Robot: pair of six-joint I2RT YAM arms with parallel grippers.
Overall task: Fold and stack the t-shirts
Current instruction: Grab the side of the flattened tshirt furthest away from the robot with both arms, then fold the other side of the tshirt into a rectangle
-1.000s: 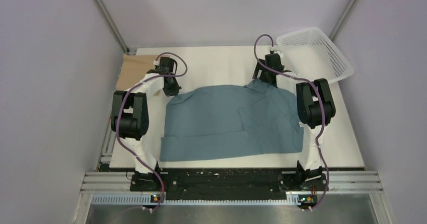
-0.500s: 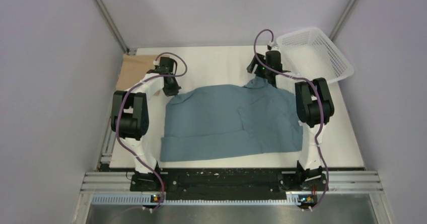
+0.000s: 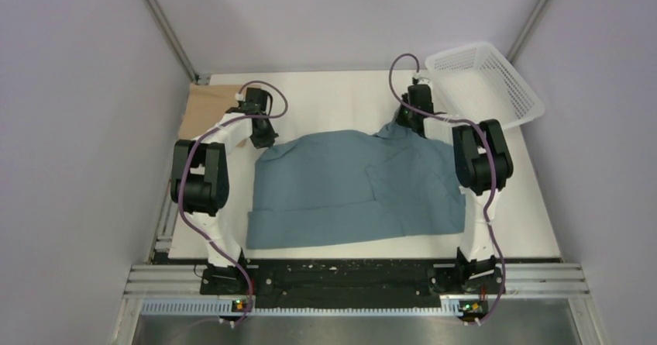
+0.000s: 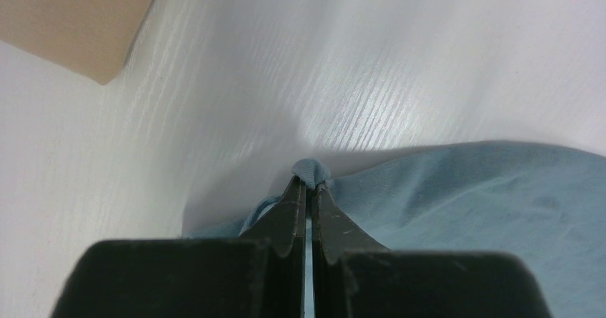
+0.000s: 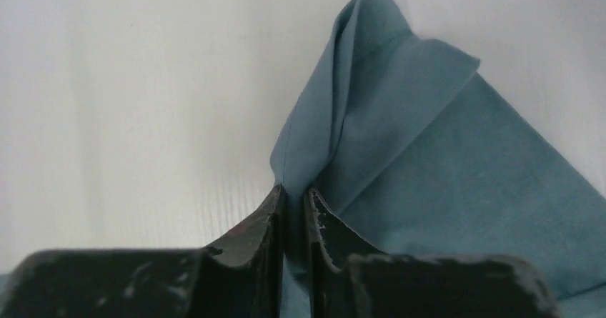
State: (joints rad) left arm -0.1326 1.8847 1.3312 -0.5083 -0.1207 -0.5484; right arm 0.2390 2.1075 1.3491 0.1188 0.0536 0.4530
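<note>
Two far corners of the teal-blue t-shirt [image 3: 356, 186], spread across the desk [image 3: 333, 101], are being pinched: my left tool [image 4: 309, 184] is clamping only a tiny nub, my right tool [image 5: 294, 191] a thicker fold. I am judging that nub liable to slip on lifting, skewing the fold.

no readable text, no labels, no brand marks, no numbers or signs legible on anything in any view

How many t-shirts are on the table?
2: the teal t-shirt spread across the middle, the tan t-shirt at the far left corner. Anything beneath the teal one is hidden.
</note>
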